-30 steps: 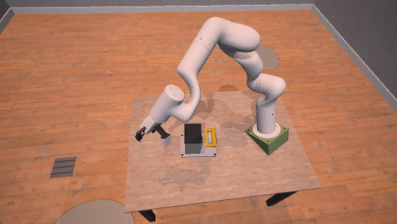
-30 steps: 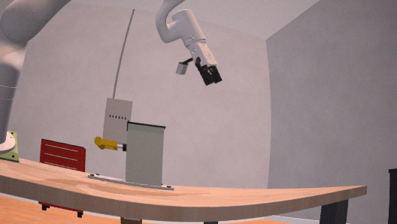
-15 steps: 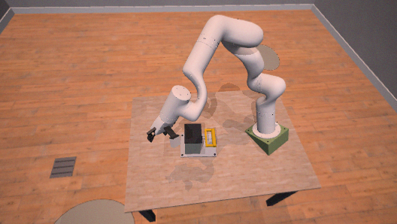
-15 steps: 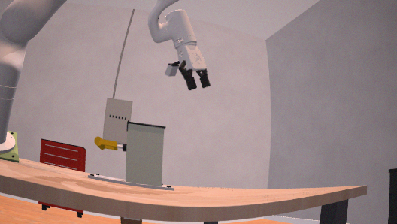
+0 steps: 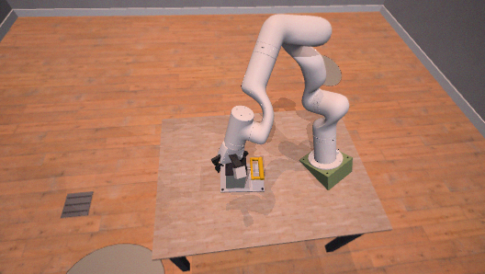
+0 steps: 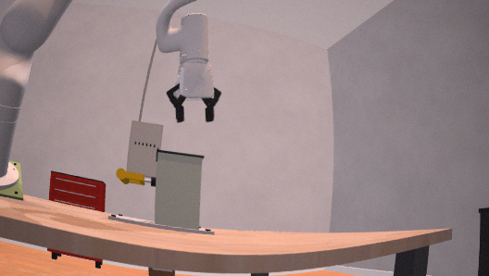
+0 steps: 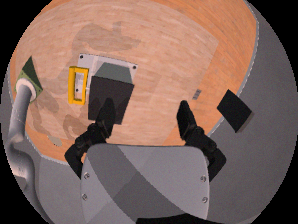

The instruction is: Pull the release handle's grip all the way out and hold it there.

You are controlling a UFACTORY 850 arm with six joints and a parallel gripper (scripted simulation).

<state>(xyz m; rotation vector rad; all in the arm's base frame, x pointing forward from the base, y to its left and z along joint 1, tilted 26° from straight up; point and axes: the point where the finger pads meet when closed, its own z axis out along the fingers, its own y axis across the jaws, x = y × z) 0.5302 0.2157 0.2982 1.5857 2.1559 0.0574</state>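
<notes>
The release handle's yellow grip (image 5: 259, 166) sticks out from the side of its grey-green housing (image 5: 234, 179), which stands on a light baseplate on the table. In the exterior view the grip (image 6: 131, 177) is at the housing's (image 6: 179, 188) left, level above the table. In the wrist view the grip (image 7: 79, 86) lies left of the dark housing top (image 7: 109, 94). My gripper (image 6: 194, 112) is open and empty, pointing down, well above the housing and touching nothing. It also shows in the top view (image 5: 228, 165) and the wrist view (image 7: 143, 119).
The arm's green base block (image 5: 326, 170) stands on the table to the right of the housing. A red tool cabinet (image 6: 77, 191) stands behind the table. A dark floor grate (image 5: 77, 204) lies left of the table.
</notes>
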